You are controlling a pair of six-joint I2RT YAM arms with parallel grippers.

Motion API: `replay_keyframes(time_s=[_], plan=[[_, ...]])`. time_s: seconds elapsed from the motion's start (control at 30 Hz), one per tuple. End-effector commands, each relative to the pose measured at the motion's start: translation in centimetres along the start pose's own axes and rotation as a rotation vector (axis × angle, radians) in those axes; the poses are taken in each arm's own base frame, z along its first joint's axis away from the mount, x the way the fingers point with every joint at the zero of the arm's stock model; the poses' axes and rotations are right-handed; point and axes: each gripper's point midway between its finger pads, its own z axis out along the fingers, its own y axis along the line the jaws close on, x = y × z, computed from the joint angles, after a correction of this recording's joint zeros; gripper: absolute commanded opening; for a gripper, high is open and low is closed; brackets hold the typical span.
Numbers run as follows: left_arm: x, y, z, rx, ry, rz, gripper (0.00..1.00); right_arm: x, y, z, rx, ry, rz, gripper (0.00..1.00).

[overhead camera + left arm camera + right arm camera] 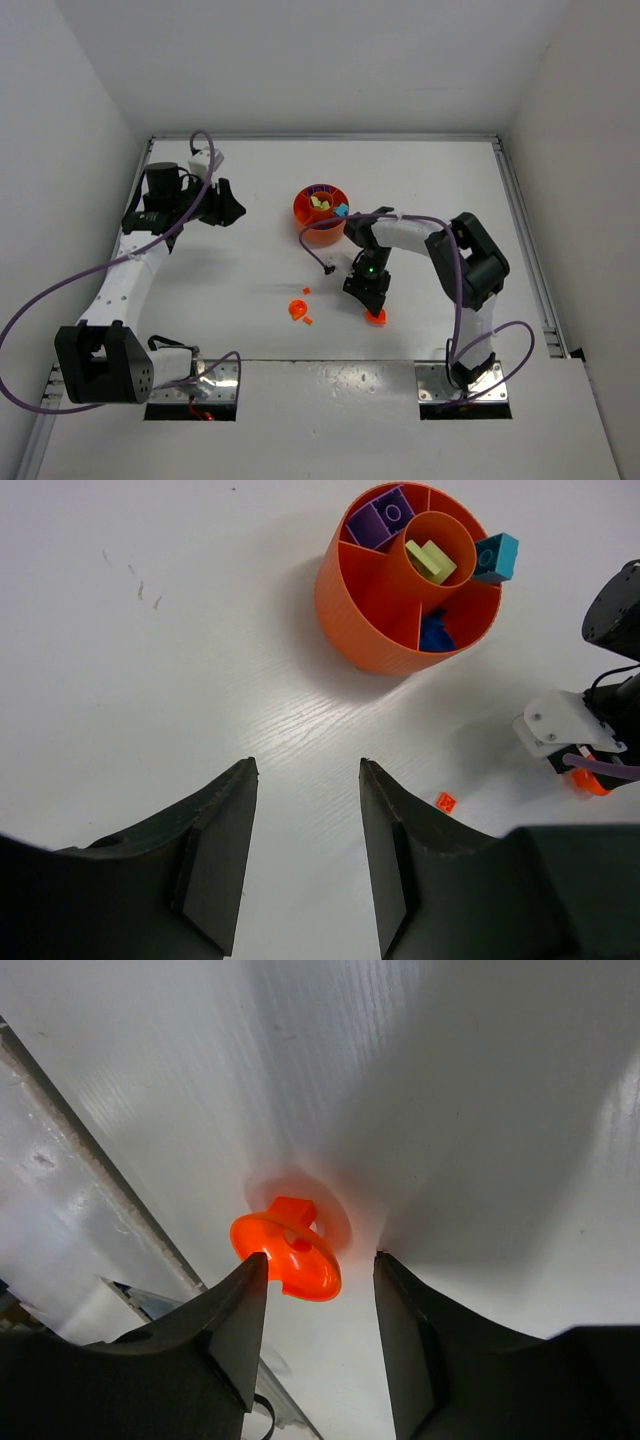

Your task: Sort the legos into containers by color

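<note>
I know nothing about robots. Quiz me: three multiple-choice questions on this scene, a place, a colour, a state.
1. Where are the lime green plastic bricks? A) in the centre cup of the round orange plastic dish; B) beside the dish; C) in a claw.
2. The plastic brick at the dish's rim is: A) purple; B) cyan; C) lime.
3. The left claw is: A) shut on a brick; B) open, empty; C) shut on the dish.
Answers: 1 A, they sit in the middle cup; 2 B, it is bright cyan; 3 B, jaws apart, nothing between.
</note>
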Motion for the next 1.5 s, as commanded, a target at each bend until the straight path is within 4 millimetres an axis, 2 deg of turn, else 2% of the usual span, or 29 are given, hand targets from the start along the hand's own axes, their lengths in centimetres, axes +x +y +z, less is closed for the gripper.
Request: replay_keyframes(time_s=[0.0, 0.03, 0.13, 0.17, 0.27, 0.3, 0.43, 0.53, 0.63, 0.67, 0.7, 0.73, 0.83, 0.87, 0.93, 0.97, 1.0, 1.03, 1.07, 1.1, 1.13, 1.23, 1.27, 1.33, 1.37, 1.4, 1.47], plan=[[-1.6, -0.4, -0.1, 0.013, -0.033, 0.035, 0.51, -1.1, -0.7, -0.3, 0.011, -0.029, -0.009, 0.47], [-1.6, -0.4, -0.1, 0.013, -0.033, 0.035, 0.51, -1.1, -0.7, -0.3, 0.011, -0.029, -0.009, 0.45], [-1.6, -0.4, -0.1, 0.013, -0.033, 0.035, 0.51, -1.0, -0.7, -0.1, 0.006, -0.022, -0.006, 0.3], [-1.6, -0.4, -0.1, 0.013, -0.033, 0.035, 0.51, -1.0, -0.7, -0.1, 0.006, -0.022, -0.006, 0.19], [-1.6, -0.4, -0.1, 0.013, -0.033, 0.035, 0.51, -0.8, -0.5, -0.1, 0.006, -0.022, -0.006, 0.02], [-1.6, -0.4, -0.1, 0.013, -0.033, 0.035, 0.51, -0.9, -0.5, -0.4, 0.012, -0.03, -0.01, 0.0], [-1.6, -0.4, -0.1, 0.013, -0.033, 0.035, 0.51, -2.2, -0.6, -2.2, 0.045, -0.071, -0.031, 0.0], [-1.8, 0.2, -0.2, -0.013, -0.042, 0.026, 0.51, -4.5, -0.3, -4.8, 0.089, -0.152, -0.031, 0.0], [-2.0, 0.2, -0.2, -0.014, -0.05, 0.022, 0.51, -8.4, -0.1, -8.4, 0.174, -0.291, -0.029, 0.0], [-2.0, 0.2, -0.2, -0.014, -0.05, 0.022, 0.51, -9.9, -0.4, -10.2, 0.215, -0.35, -0.005, 0.0], [-2.0, 0.2, -0.2, -0.013, -0.05, 0.011, 0.51, -10.6, -1.0, -11.0, 0.253, -0.371, 0.006, 0.0], [-2.0, 0.5, -0.3, -0.021, -0.052, 0.007, 0.51, -12.4, -1.0, -13.1, 0.311, -0.445, -0.019, 0.0], [-2.0, 0.6, -0.3, -0.03, -0.052, 0.007, 0.51, -14.5, -1.8, -15.8, 0.431, -0.537, 0.028, 0.0], [-2.2, 0.7, -0.5, -0.04, -0.059, 0.012, 0.51, -15.6, -2.8, -18.3, 0.521, -0.6, 0.047, 0.0], [-2.2, 0.7, -0.5, -0.04, -0.06, 0.012, 0.51, -16.8, -3.2, -19.3, 0.573, -0.621, 0.113, 0.0], [-2.2, 0.6, -0.5, -0.04, -0.06, 0.003, 0.51, -17.9, -3.3, -21.2, 0.624, -0.644, 0.127, 0.0], [-2.4, 0.7, -0.5, -0.04, -0.067, 0.007, 0.51, -18.5, -4.0, -20.8, 0.625, -0.636, 0.171, 0.0], [-2.4, 0.7, -0.5, -0.04, -0.067, 0.007, 0.51, -19.2, -3.9, -21.2, 0.64, -0.642, 0.179, 0.0], [-2.4, 0.6, -0.5, -0.04, -0.068, -0.002, 0.51, -20.3, -3.8, -22.7, 0.685, -0.675, 0.185, 0.0], [-2.4, 0.8, -0.5, -0.049, -0.068, -0.002, 0.51, -20.8, -3.7, -23.0, 0.699, -0.683, 0.19, 0.0], [-2.4, 0.8, -0.5, -0.049, -0.068, -0.002, 0.51, -22.3, -3.3, -23.4, 0.719, -0.711, 0.18, 0.0], [-2.2, 1.1, -0.3, -0.059, -0.06, -0.007, 0.51, -24.1, -3.3, -24.5, 0.8, -0.741, 0.183, 0.0], [-2.2, 1.1, -0.3, -0.059, -0.06, -0.007, 0.51, -24.6, -3.7, -23.5, 0.834, -0.712, 0.185, 0.0], [-2.2, 1.6, -0.5, -0.076, -0.062, -0.012, 0.51, -25.3, -4.3, -23.5, 0.899, -0.704, 0.197, 0.0], [-2.4, 1.5, -0.7, -0.077, -0.069, -0.007, 0.51, -25.5, -4.4, -22.7, 0.915, -0.681, 0.196, 0.0], [-2.4, 1.4, -0.7, -0.077, -0.069, -0.007, 0.51, -25.8, -5.4, -22.1, 0.948, -0.666, 0.197, 0.0], [-2.2, 1.4, -0.8, -0.077, -0.068, -0.008, 0.51, -25.5, -6.6, -22.4, 1.049, -0.639, 0.211, 0.0]])
